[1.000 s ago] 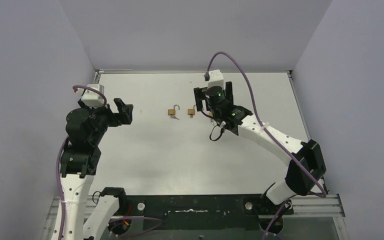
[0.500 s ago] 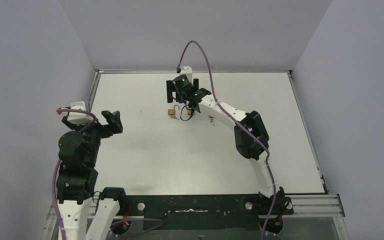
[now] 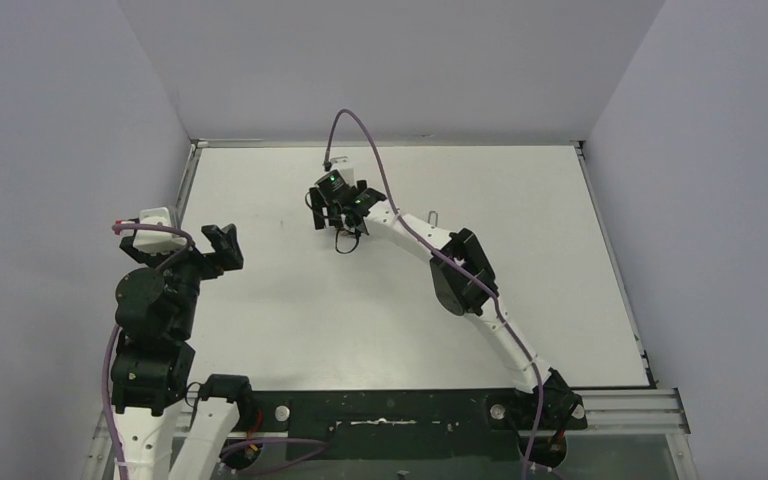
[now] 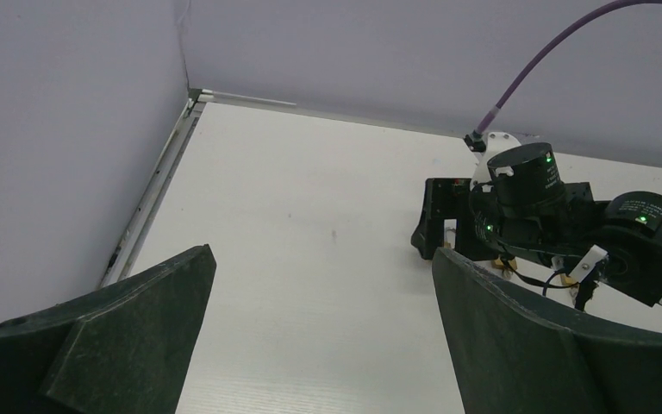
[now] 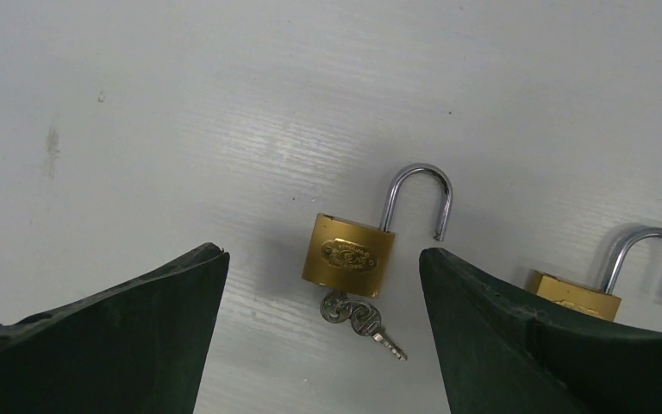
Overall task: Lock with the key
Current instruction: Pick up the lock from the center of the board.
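Observation:
In the right wrist view a brass padlock [image 5: 347, 256] lies flat on the white table [image 5: 181, 103], its steel shackle [image 5: 418, 197] swung open. A small bunch of keys [image 5: 358, 317] sticks out of the padlock's bottom. My right gripper [image 5: 321, 253] hovers over it, open, with one finger on each side and neither touching it. From the top view, the right gripper [image 3: 335, 205] covers the left-hand padlock. My left gripper [image 3: 222, 245] is open and empty at the table's left, well away from the padlocks.
A second brass padlock [image 5: 573, 295] with an open shackle lies just right of the first, partly behind my right finger. The left wrist view shows the right gripper [image 4: 448, 228] across the table. Grey walls enclose the table on three sides.
The right arm has swung left, from beside the right-hand padlock to above the left-hand one. The left arm has drawn back toward the left wall.

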